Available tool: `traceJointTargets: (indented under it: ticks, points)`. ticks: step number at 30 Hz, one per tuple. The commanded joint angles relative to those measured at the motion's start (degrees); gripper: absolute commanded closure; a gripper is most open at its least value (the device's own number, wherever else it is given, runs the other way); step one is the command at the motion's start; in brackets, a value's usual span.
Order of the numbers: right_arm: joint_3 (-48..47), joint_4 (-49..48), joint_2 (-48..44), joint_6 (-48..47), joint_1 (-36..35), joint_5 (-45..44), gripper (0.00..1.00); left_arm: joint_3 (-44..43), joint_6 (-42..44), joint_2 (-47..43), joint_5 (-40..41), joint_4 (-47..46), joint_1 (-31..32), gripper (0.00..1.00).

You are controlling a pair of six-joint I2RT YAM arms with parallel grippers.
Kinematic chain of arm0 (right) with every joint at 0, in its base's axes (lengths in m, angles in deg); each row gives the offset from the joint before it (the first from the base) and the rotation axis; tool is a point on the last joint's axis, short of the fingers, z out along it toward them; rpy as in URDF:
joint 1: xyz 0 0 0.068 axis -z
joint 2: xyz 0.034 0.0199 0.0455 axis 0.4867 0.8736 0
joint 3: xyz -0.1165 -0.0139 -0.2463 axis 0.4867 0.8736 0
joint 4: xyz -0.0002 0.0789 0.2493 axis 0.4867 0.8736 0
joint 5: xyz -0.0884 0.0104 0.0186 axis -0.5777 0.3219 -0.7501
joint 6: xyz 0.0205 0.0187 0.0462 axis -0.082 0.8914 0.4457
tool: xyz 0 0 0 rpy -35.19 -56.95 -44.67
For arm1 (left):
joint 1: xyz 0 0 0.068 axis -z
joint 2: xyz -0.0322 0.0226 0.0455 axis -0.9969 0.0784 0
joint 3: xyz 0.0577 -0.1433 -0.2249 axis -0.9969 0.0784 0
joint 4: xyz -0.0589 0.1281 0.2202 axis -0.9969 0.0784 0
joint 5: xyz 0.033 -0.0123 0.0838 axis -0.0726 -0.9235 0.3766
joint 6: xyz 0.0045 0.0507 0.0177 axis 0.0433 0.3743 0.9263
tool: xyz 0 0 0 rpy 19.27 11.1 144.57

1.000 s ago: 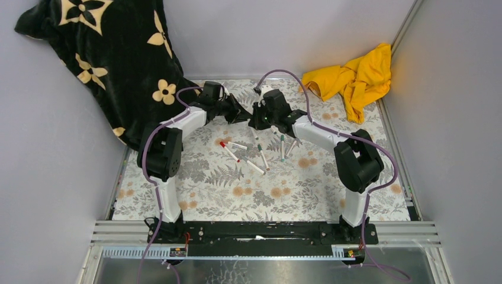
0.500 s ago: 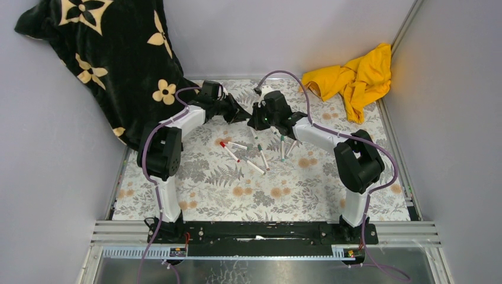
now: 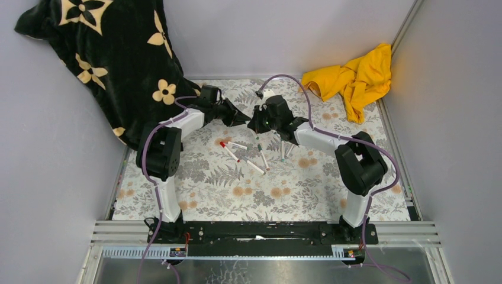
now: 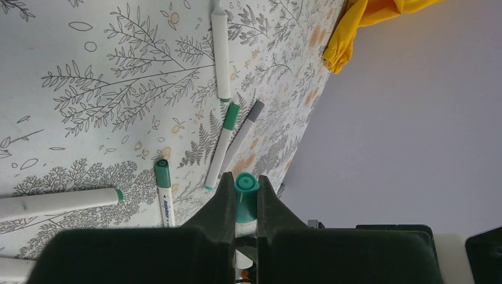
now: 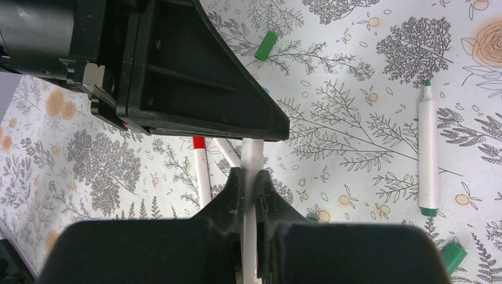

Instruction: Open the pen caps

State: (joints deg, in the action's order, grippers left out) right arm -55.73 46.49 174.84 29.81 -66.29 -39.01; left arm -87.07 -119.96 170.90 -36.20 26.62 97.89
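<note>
My left gripper (image 4: pixel 245 180) is shut on the teal cap (image 4: pixel 246 190) of a white pen, and a bit of the barrel shows below the cap. My right gripper (image 5: pixel 248 174) is shut on the same pen's white barrel (image 5: pixel 253 152), which runs up to the left gripper's black body (image 5: pixel 177 71). In the top view the left gripper (image 3: pixel 239 118) and the right gripper (image 3: pixel 257 124) meet tip to tip above the loose pens (image 3: pixel 256 155). One lying pen has a red cap (image 3: pixel 223 144). A capped green pen (image 4: pixel 163 177) lies on the mat.
One loose green cap (image 5: pixel 266 45) (image 5: pixel 453 257) and an uncapped pen (image 5: pixel 427 148) lie on the floral mat (image 3: pixel 225 189). A yellow cloth (image 3: pixel 355 74) sits at the back right. A black flowered blanket (image 3: pixel 112 53) hangs at the back left.
Both grippers stay joined on the pen. The pair is still at about the same place and height.
</note>
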Motion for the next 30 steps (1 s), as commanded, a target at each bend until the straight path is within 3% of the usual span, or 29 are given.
traceJointTargets:
  ticks: [1, 19, 30]
  points:
    - [4.79, 18.62, -4.25, -0.24, -1.62, 6.14, 1.00, -1.49, -1.12, -1.69, 18.68, -15.05, -9.22, 1.00]
    - [8.35, 17.81, -5.77, 0.79, -4.46, 5.58, 1.00, -4.75, 3.59, -1.80, 24.88, -11.55, -9.09, 1.00]
    - [5.58, 18.80, -5.08, 0.47, -4.67, 3.61, 1.00, -1.88, 3.76, -1.65, 18.71, -14.85, -7.72, 1.00]
